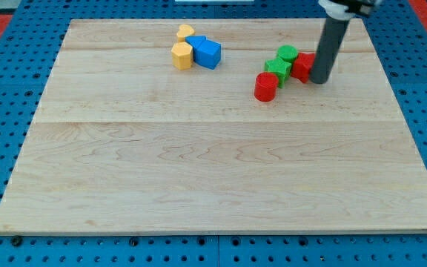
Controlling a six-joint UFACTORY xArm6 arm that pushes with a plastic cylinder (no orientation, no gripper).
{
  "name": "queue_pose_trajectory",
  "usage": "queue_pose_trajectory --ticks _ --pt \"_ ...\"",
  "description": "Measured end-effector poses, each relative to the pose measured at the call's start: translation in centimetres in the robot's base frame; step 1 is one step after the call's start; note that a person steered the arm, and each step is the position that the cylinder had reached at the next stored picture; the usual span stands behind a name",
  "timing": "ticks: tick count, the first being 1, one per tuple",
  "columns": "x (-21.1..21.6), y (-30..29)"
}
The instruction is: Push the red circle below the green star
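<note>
Camera view: tip parked beside the red cluster near the bench's far right corner

No gripper is fitted to this arm, so there is no spread or pinching state to report; the arm ends in a rod. My tip point(319, 80) rests on the bench point(199, 170) near its top right corner, touching or just beside the right side of a red block point(302, 67) whose shape cannot be made out.

The red circle point(265, 87) stands at the lower left of that cluster, just beside the green star point(277, 70) and slightly toward the bench's bottom edge. A second green block point(288, 53), shape unclear, sits behind the star toward the top edge. My tip is separated from the red circle by the other red block and the star.

As judged from the layout, the red circle is already nearly below the star, offset a little to the left. Being a round upright cylinder, it has no heading; its long axis is vertical.

Near the top edge, left of centre, a yellow block point(181, 55), a yellow heart-like block point(186, 32) and a blue block point(207, 52) form an unrelated group.
</note>
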State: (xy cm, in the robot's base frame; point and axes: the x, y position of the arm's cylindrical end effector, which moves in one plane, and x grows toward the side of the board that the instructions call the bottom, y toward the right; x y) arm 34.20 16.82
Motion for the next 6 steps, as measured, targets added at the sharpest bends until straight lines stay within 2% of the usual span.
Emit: queue_pose_trajectory --ticks 1,2,3,4,6 --pt "0.7 0.0" --pt "2.8 -3.1" --pt "7.2 -6.7" --pt "7.0 -12.5" --pt "2.8 -8.3"
